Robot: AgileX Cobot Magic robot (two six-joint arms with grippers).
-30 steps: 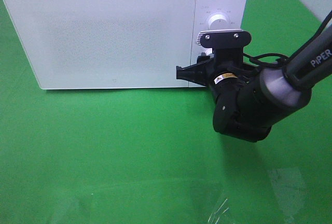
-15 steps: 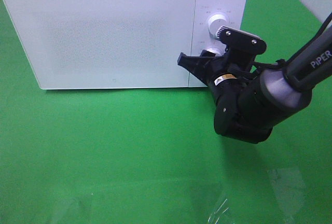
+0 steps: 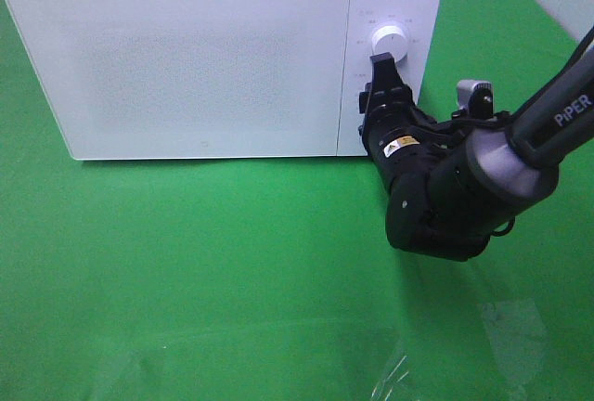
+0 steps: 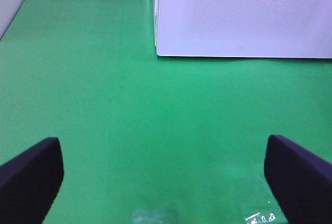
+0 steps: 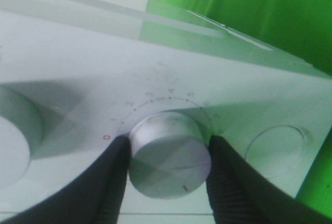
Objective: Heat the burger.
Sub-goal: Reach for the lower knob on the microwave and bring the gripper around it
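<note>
Right wrist view is the clear one: the right tool (image 5: 168, 156) is pinching the round white lower knob (image 5: 166, 146) on the control panel of the white box-shaped microwave (image 3: 204, 58), with one black finger (image 5: 111, 182) pressed against each side of it. There's a printed number scale arcing round the knob. From the exterior high view, that tool (image 3: 376, 95) sits just below the round white upper knob (image 3: 388, 39). The microwave stands along the back edge of the green cloth tabletop (image 3: 186, 262), door shut. The left tool (image 4: 165, 180) hangs over bare tabletop near the microwave's front left corner, spread wide and touching nothing. The burger doesn't show in any view, so I can't tell where it sits.
</note>
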